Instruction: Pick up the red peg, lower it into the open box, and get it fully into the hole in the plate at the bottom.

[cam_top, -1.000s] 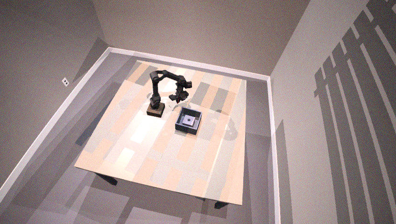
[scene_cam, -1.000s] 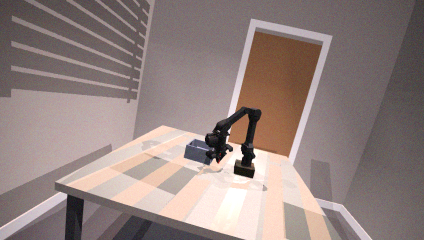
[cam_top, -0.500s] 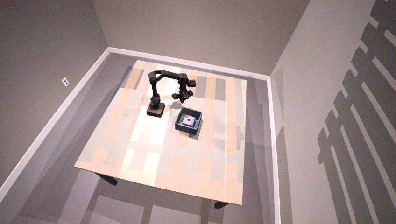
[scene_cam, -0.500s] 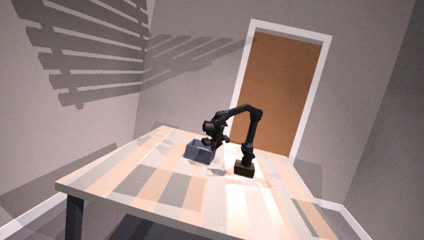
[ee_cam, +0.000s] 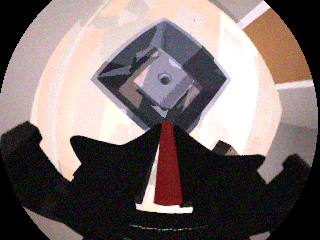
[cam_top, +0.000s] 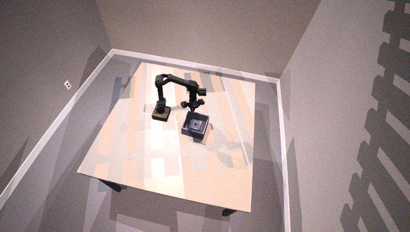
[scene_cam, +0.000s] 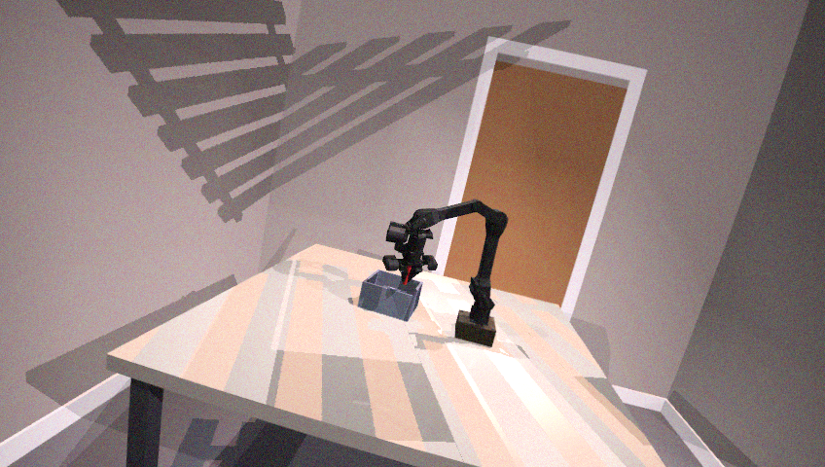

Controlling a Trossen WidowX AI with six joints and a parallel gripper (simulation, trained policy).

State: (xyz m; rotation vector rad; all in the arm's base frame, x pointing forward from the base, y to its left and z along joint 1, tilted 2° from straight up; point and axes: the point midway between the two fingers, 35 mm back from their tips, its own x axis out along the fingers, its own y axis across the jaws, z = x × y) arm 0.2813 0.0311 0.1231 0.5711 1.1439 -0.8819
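My gripper (cam_top: pixel 192 108) (scene_cam: pixel 407 271) (ee_cam: pixel 167 127) is shut on the red peg (cam_top: pixel 192 109) (scene_cam: pixel 407 275) (ee_cam: pixel 168 167), which hangs point down from the fingers. It hovers just above the rim of the open blue-grey box (cam_top: pixel 186 132) (scene_cam: pixel 381 304) (ee_cam: pixel 112 67), at the side nearest the arm's base. In the wrist view the plate (cam_top: pixel 193 125) (ee_cam: pixel 159 92) at the box's bottom shows its round hole (cam_top: pixel 196 123) (ee_cam: pixel 164 78), and the peg's tip points toward the near side of the box, short of the hole.
The arm's dark base block (cam_top: pixel 161 112) (scene_cam: pixel 475 330) stands on the striped table (cam_top: pixel 161 172) (scene_cam: pixel 347 381) beside the box. A door (scene_cam: pixel 538 173) is behind the arm. White skirting boards (cam_top: pixel 57 114) run along the foot of the room's walls.
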